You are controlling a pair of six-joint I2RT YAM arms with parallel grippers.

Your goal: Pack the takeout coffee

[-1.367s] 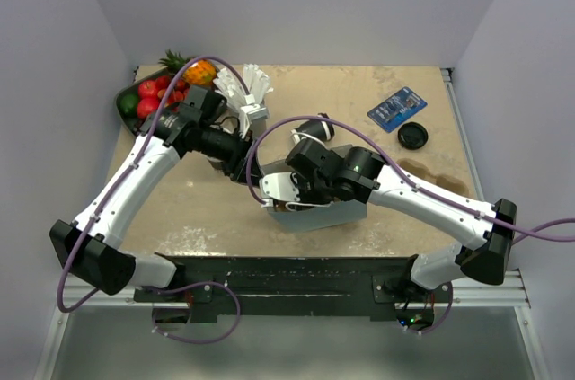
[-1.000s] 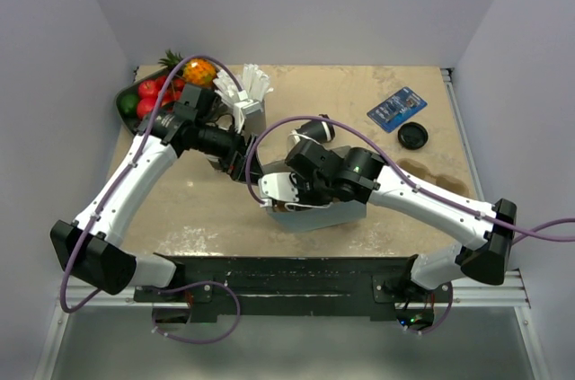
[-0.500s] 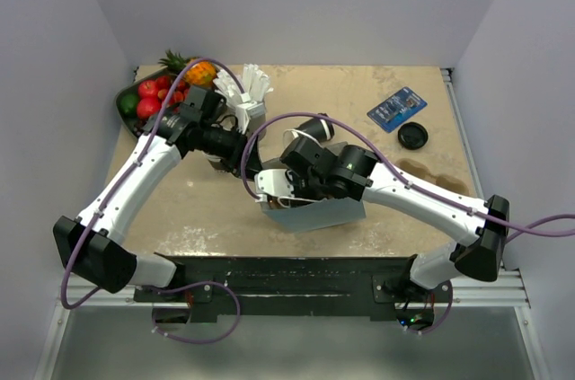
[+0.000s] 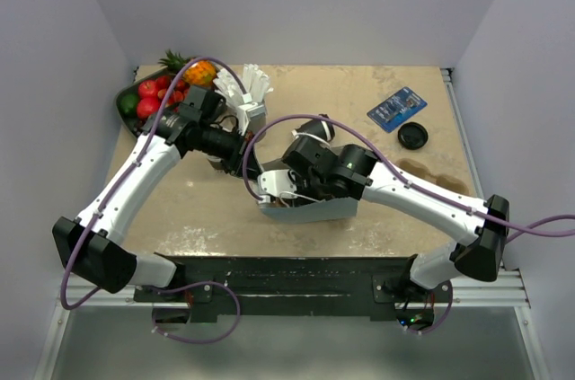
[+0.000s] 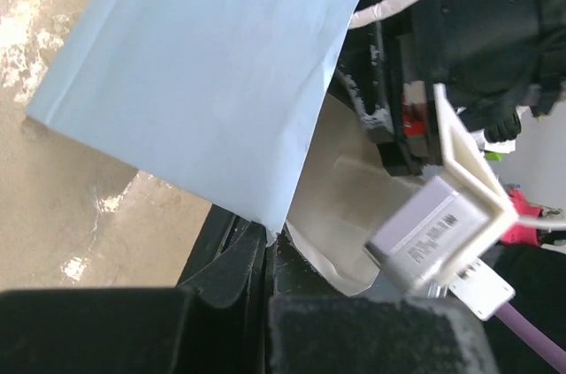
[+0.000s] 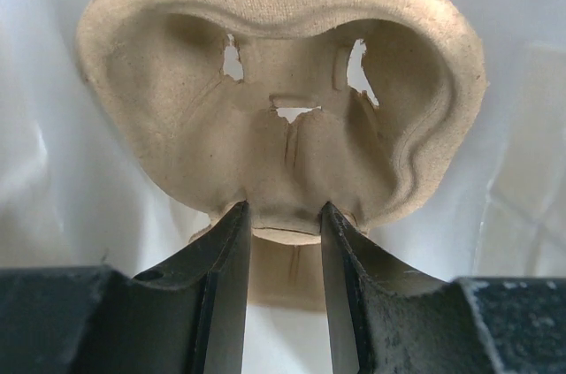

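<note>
A round black lid lies at the right of the table, away from both grippers. A pale blue paper bag lies in the middle. My left gripper is shut on the bag's rim at its left corner. My right gripper reaches into the bag, its jaws shut on the middle ridge of a beige pulp cup carrier. In the top view the right fingertips are hidden inside the bag.
The takeout coffee, a dark brown cup, sits just behind the right wrist. A grey cup of white sticks and a fruit tray stand at the back left. A blue packet lies at the back right.
My left gripper has closed on the bag's rim. The right arm has pushed a little deeper into the bag with the carrier, and the bag has shifted slightly.
</note>
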